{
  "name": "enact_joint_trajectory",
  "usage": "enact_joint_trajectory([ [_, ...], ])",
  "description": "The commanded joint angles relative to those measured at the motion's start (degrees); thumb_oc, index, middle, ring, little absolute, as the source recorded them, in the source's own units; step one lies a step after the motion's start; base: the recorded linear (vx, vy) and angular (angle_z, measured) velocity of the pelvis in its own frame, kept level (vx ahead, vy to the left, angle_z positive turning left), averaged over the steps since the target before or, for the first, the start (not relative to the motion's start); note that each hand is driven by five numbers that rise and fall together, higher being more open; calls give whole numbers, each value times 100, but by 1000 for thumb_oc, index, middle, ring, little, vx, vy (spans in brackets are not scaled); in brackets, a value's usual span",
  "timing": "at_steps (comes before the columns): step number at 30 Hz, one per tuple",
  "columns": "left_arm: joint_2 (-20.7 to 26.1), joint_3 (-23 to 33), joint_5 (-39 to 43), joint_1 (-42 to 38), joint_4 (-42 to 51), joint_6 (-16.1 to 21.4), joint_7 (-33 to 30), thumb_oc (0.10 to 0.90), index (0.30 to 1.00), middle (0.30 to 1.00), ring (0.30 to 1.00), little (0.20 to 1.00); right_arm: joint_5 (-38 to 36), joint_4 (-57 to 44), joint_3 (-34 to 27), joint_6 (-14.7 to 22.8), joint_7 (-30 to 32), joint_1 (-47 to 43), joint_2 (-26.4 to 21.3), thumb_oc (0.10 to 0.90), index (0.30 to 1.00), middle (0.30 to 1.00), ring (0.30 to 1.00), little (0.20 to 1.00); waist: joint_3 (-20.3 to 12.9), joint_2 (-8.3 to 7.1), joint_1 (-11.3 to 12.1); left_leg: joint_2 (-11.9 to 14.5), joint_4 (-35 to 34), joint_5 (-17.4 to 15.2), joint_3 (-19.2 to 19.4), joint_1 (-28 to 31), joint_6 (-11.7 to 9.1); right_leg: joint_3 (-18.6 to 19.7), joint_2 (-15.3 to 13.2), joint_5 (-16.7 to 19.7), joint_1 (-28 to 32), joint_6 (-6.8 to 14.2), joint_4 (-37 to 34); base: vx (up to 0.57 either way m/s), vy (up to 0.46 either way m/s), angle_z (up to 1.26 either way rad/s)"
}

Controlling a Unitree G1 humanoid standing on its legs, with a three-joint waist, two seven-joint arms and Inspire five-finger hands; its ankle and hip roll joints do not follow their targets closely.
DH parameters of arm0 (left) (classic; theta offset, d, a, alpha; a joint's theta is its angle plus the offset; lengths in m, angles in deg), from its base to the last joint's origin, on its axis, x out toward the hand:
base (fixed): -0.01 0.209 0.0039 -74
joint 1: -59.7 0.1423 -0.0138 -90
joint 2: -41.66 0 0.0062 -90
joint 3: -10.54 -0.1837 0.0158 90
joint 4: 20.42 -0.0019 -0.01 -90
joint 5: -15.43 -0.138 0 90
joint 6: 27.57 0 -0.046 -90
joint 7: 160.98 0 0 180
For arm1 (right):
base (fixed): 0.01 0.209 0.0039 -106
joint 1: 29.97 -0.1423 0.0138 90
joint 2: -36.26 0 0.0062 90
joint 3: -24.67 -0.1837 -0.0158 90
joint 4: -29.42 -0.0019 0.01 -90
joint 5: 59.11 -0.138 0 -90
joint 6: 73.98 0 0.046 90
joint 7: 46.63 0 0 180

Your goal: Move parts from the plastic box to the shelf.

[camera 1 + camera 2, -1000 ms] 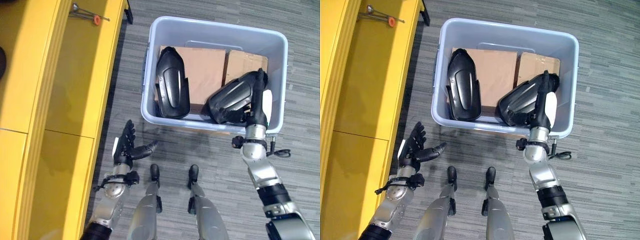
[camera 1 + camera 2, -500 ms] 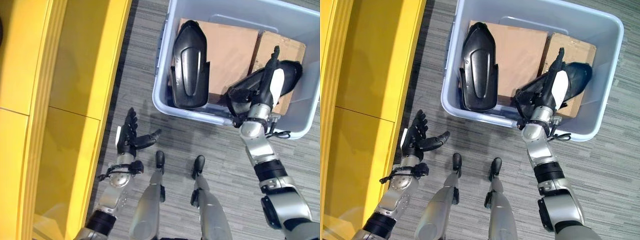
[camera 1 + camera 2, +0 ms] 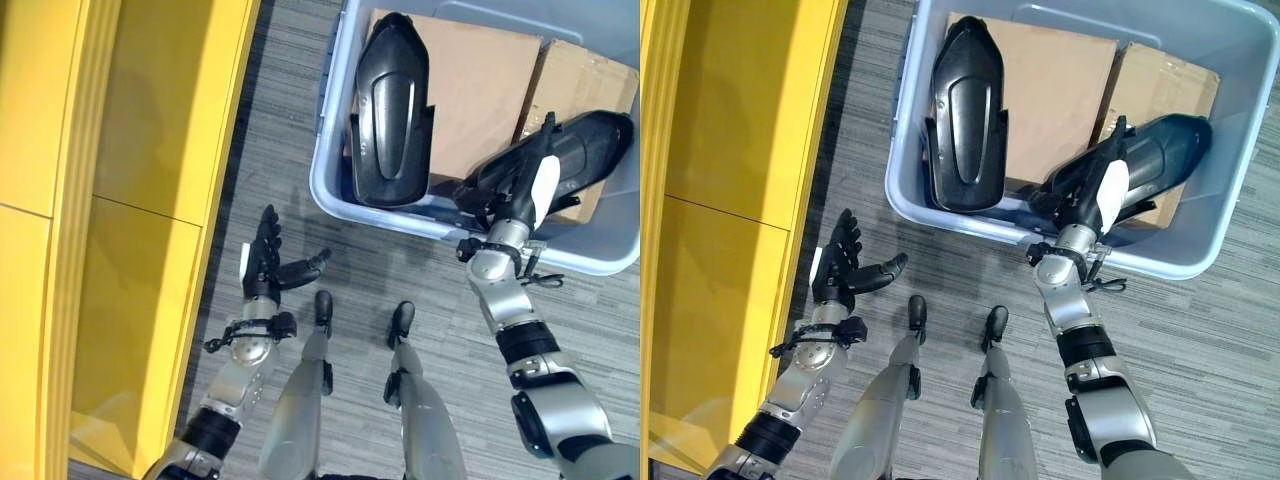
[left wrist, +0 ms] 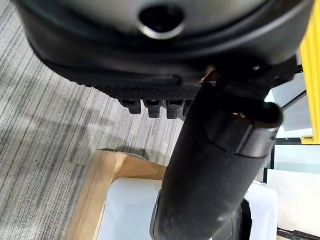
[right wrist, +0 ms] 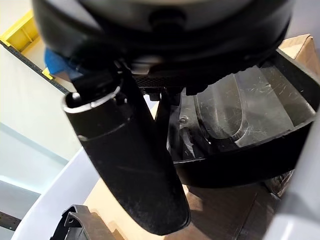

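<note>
Left eye view: a grey plastic box [image 3: 330, 190] stands on striped grey carpet [image 3: 270, 150], with a yellow shelf [image 3: 150, 130] well apart on the box's left.
Box contents: two black moulded parts lying on brown cardboard [image 3: 470, 80].
Left part [image 3: 390, 110]: long, glossy, rounded at the far end, with a raised central rib and side flanges; lies lengthwise against the box's left wall.
Right part [image 3: 560, 150]: same glossy black shell, scuffed in the right wrist view, tilted across the box's near right corner.
Right hand [image 3: 520, 190]: inside the box at its near wall, fingers open at the right part's edge, white-covered thumb over the shell.
Left hand [image 3: 270, 270]: outside the box, between box and shelf, fingers straight and spread, holding nothing.
</note>
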Motion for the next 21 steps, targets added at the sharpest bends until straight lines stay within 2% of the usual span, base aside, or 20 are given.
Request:
enact_joint_trajectory([
  [1,113,259,-214,96,612,478,-192,900,1000,1000,1000,1000,-90,325,-114,11,500,-122,-165,900,1000,1000,1000,1000,-77,-172,-120,201,548,-302,8,-327,-270,152,-1263,679,145,913,-10,0,0,0],
  [6,110,208,-221,43,642,533,-253,900,1000,1000,1000,1000,451,555,-84,-316,786,-183,-393,900,1000,1000,1000,1000,-77,-57,-122,186,549,-300,14,-408,-270,157,-1277,654,31,920,26,0,0,0],
  [12,94,151,-282,-17,601,559,-269,900,1000,1000,1000,1000,1076,380,58,-620,890,-126,-521,900,1000,1000,1000,1000,-77,-31,-183,190,542,-302,42,-456,-267,204,-1266,666,-69,929,42,1,0,-1],
  [15,118,142,-314,-68,620,612,-271,900,1000,1000,1000,1000,1601,514,153,-916,980,-111,-649,900,1000,1000,1000,1000,-77,21,-190,174,522,-303,49,-460,-264,219,-1264,657,-106,940,49,0,0,0],
  [18,122,134,-328,-72,632,640,-264,900,1000,1000,1000,1000,1806,633,183,-1059,1042,-101,-703,900,1000,1000,1000,1000,-77,60,-182,173,507,-301,47,-456,-262,216,-1267,649,-120,945,59,0,0,0],
  [21,159,182,-391,-88,624,671,-226,900,1000,1000,1000,1000,2473,724,306,-1449,1111,-32,-869,900,1000,1000,1000,1000,-77,113,-185,159,477,-295,56,-457,-258,219,-1269,651,-162,962,63,0,0,0],
])
